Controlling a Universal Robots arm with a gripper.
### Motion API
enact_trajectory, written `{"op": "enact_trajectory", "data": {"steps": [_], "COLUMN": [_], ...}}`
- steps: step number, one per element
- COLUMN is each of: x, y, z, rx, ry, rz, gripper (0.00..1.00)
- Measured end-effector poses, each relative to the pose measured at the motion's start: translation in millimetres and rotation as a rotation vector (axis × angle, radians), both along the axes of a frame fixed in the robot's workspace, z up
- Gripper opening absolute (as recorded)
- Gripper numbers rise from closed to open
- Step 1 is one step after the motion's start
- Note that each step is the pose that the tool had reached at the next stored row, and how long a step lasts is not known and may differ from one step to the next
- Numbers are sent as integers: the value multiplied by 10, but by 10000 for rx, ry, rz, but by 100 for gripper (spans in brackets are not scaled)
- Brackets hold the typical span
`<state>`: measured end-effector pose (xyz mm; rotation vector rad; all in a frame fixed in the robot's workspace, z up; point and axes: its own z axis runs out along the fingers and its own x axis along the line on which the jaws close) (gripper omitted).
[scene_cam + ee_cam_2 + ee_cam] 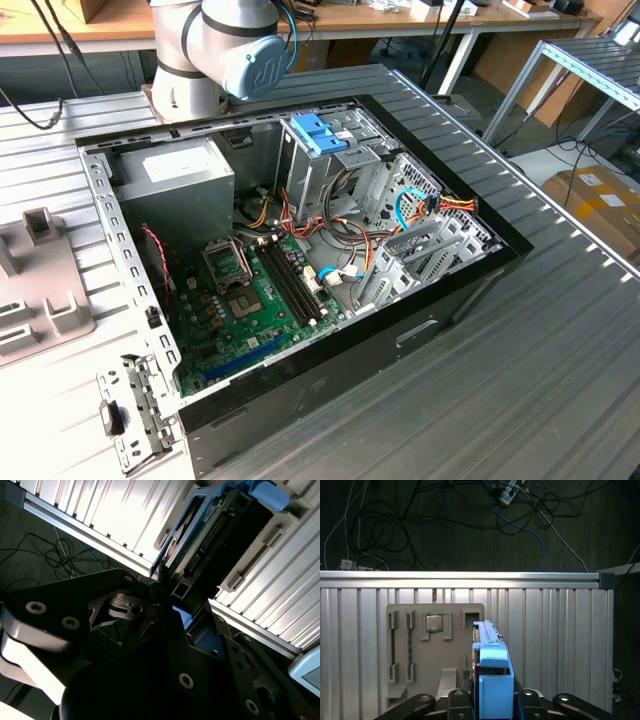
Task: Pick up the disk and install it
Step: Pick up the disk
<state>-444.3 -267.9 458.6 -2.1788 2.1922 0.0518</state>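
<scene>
The fingers (524, 705) clench the disk (494, 667), upright on edge over the grey tray (420, 680) on the bench (560, 630); the open computer case (300, 250) stands nearby.

A ribbed metal desk (560, 340) carries an open black computer case (400, 345). At the exterior view's left a pale grey fixture plate (40, 290) lies on it, and near that, what may be a loose perforated metal bracket (135, 415).
</scene>
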Motion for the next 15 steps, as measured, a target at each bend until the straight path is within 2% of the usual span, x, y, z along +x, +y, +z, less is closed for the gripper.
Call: {"op": "enact_trajectory", "data": {"steps": [15], "x": [0], "y": [0], "z": [140], "rx": [1], "ry": [0], "rz": [-1], "gripper": [37]}}
